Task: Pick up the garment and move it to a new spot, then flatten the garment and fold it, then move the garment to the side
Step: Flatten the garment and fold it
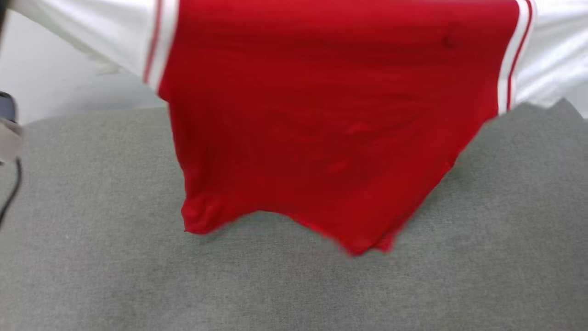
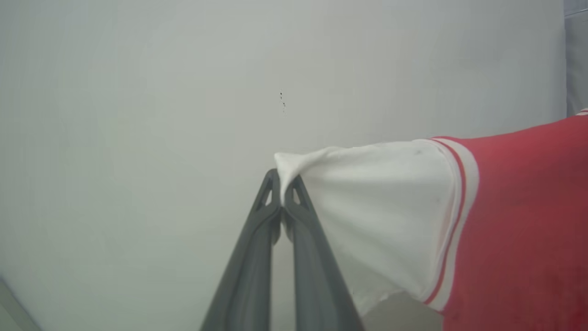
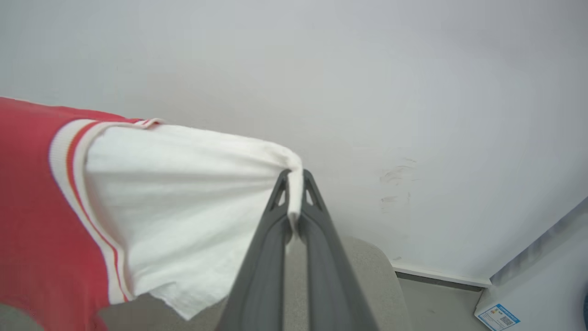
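The garment (image 1: 321,115), a red jersey with white sleeves and red-white stripe trim, hangs spread wide in the air above a grey cushioned surface (image 1: 294,285). Its ragged lower hem dangles just over the cushion. In the left wrist view my left gripper (image 2: 281,184) is shut on the tip of one white sleeve (image 2: 376,207). In the right wrist view my right gripper (image 3: 294,181) is shut on the tip of the other white sleeve (image 3: 183,197). The sleeves are pulled taut between the two grippers. No printed characters show on the side facing the head camera.
A pale wall (image 2: 183,92) stands behind the cushion. A dark cable and a pale object (image 1: 9,138) sit at the head view's left edge. In the right wrist view a baseboard (image 3: 441,276) and a white surface bearing a blue label (image 3: 498,317) lie at the lower right.
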Motion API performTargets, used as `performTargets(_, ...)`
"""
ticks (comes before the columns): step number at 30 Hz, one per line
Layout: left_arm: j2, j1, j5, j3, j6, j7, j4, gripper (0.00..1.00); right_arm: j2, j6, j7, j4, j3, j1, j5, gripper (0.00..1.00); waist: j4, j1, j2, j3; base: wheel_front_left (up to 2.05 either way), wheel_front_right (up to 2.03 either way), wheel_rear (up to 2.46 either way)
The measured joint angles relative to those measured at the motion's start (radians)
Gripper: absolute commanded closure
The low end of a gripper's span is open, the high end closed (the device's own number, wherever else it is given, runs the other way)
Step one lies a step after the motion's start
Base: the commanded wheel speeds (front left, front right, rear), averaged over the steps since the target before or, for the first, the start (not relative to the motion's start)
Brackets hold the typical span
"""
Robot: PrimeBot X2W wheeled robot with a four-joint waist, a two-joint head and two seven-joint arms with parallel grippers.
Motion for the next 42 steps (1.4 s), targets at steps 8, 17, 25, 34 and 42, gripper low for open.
performTargets(8,0.028,0.002,-0.013,0.107,0.045,-0.063,-0.014,1.0,0.022,0.0,-0.024,-0.106,0.012,-0.055,0.003,1.0,-0.02,0.0,0.0,0.018,0.0,0.0,0.0)
performTargets(17,0.01,-0.183,-0.016,0.1,0.007,-0.069,0.095,1.0,0.021,0.0,-0.076,-0.049,0.05,-0.214,-0.067,1.0,-0.026,0.0,0.0,0.13,0.0,0.0,0.0)
performTargets(25,-0.074,-0.561,0.051,0.024,-0.062,-0.063,0.311,1.0,0.022,0.0,-0.167,0.114,0.074,-0.498,-0.147,1.0,-0.024,0.0001,0.0,0.299,0.0,0.0,0.0)
performTargets(34,-0.229,-0.951,0.11,-0.025,-0.11,-0.163,0.599,1.0,0.071,0.001,-0.32,0.332,0.056,-0.795,-0.301,1.0,-0.007,0.0002,0.0,0.509,0.0,0.0,0.0)
performTargets(42,-0.332,-1.103,0.147,-0.071,-0.155,-0.294,0.807,1.0,0.117,0.001,-0.445,0.487,0.013,-0.938,-0.419,1.0,0.033,0.0002,0.0,0.635,0.0,0.0,0.0)
